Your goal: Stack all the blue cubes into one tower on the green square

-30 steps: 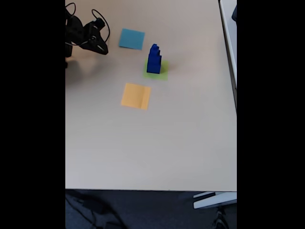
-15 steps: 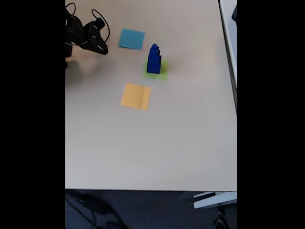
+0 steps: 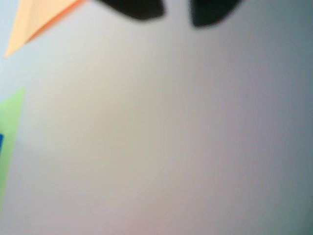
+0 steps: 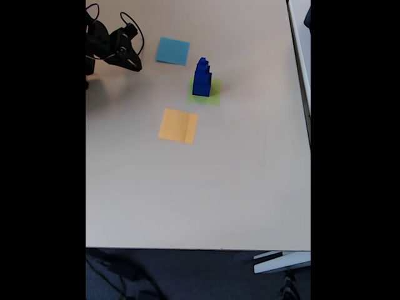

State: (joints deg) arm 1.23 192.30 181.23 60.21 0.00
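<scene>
The pincer (image 4: 132, 62) hangs over the bench (image 4: 200, 187) at the far left, its two tips parted and gripping nothing. Well off to its right the tower (image 4: 202, 77) stands on the green square (image 4: 214, 95), with the blue square (image 4: 172, 51) between them and the orange square (image 4: 178, 125) nearer me.

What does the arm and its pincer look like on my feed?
In the fixed view the arm is all black, with thin black cables looping above it. The pincer shows in the wrist view as two dark, blurred fingertips. No markings are readable.
</scene>
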